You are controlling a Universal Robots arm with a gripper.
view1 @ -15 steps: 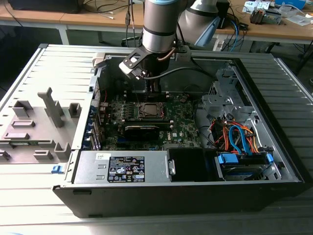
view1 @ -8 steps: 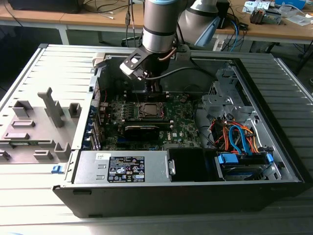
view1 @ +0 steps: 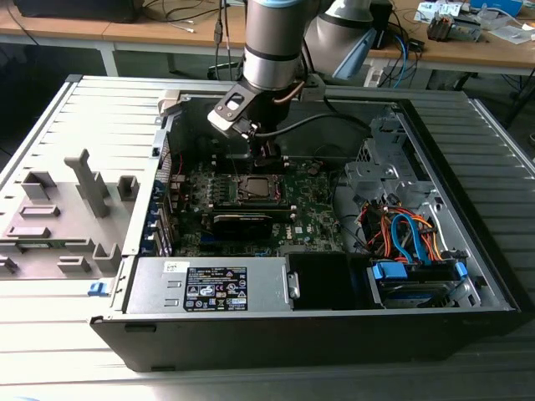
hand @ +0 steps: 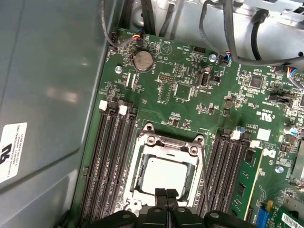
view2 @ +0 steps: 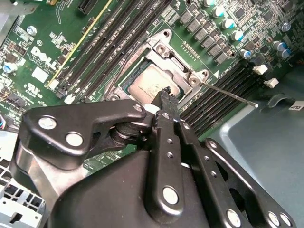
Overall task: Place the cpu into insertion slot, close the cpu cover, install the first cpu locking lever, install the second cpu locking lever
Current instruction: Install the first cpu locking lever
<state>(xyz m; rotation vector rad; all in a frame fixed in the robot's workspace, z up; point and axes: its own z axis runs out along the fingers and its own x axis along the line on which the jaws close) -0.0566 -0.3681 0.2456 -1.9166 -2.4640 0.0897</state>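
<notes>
The cpu (hand: 165, 174), a silvery square chip, lies in the insertion slot (view1: 255, 189) on the green board. The silver cpu cover (hand: 167, 143) lies flat around it, and the chip shows through its window. In the second wrist view the cpu (view2: 145, 85) sits under the cover (view2: 176, 65), and a thin metal locking lever (view2: 230, 93) sticks out sideways from the socket's corner, unlatched. My gripper (hand: 166, 194) hangs just over the socket's edge with its black fingers (view2: 165, 100) pressed together and nothing visible between them. In the exterior view the gripper (view1: 266, 155) stands directly above the socket.
Black memory slots (hand: 111, 156) flank the socket on both sides. The grey case wall (hand: 47, 95) rises close beside the board. A power supply (view1: 209, 286) and a drive bay with orange and blue cables (view1: 410, 238) fill the case's near side. A grey parts holder (view1: 63, 213) lies at the exterior view's left.
</notes>
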